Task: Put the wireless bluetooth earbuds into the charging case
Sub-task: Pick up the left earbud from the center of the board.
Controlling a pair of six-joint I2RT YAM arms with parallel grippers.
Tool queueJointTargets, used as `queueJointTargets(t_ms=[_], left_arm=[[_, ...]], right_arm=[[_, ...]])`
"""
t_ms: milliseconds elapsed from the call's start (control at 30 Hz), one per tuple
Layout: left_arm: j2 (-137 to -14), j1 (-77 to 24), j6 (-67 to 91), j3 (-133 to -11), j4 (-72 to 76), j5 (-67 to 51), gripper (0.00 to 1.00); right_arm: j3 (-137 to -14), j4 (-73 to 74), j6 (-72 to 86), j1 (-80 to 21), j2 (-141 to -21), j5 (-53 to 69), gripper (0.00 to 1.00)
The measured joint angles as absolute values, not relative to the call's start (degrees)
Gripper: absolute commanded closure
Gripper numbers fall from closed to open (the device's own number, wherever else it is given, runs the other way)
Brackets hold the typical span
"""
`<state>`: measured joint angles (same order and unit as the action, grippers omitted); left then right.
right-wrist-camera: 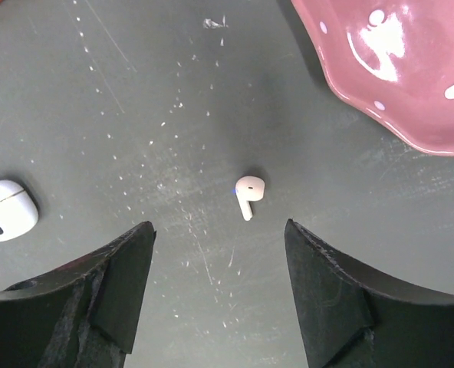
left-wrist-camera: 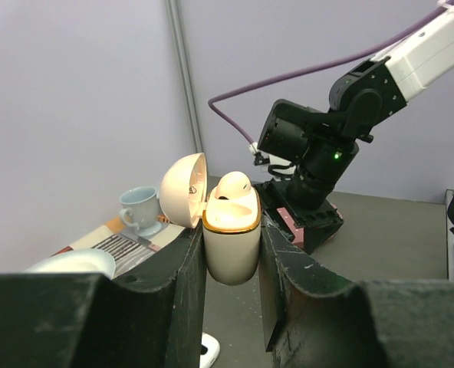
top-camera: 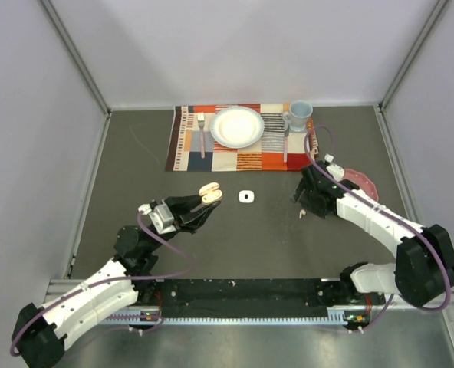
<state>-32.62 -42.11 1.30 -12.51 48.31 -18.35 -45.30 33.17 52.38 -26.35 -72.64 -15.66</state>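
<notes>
My left gripper (top-camera: 205,205) is shut on a cream charging case (left-wrist-camera: 231,241) with a gold rim and holds it above the table. Its lid (left-wrist-camera: 184,190) stands open, and one white earbud (left-wrist-camera: 233,185) sits in the case. The case also shows in the top view (top-camera: 209,189). A second white earbud (right-wrist-camera: 249,190) lies on the dark table just ahead of my right gripper (right-wrist-camera: 218,230), which is open and empty above it. That earbud shows in the top view (top-camera: 303,211) beside the right gripper (top-camera: 310,201).
A small white rounded case (top-camera: 247,197) lies mid-table, also in the right wrist view (right-wrist-camera: 6,209). A pink dotted dish (right-wrist-camera: 396,69) sits right of the earbud. At the back, a striped placemat (top-camera: 189,149) holds a plate (top-camera: 237,126), fork, spoon and blue cup (top-camera: 299,116).
</notes>
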Motion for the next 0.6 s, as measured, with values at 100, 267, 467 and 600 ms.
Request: queueJointTargets(t_ms=[100,267,467,600], left_arm=[[-32.38,-42.11,1.3,-12.51,48.34,-18.33,1.0],[-32.38,-42.11,1.3,-12.51,48.31,-18.33,1.0],[-32.4,-42.11,1.3,-12.51,48.31,-18.31,1.0],[-32.42,-42.11,1.3,-12.51,48.31,-18.31,1.0]], right_arm=[[-45.3,32.71,53.15,-26.35,-74.7,-15.73,0.4],[-45.3,32.49,54.35,-26.35,-77.62,-15.97,0.49],[-45.3,32.38,55.59,-26.33,-79.83,-16.47,0.53],[-45.3,32.34,55.81,-26.33,-81.25,-16.58,0.58]])
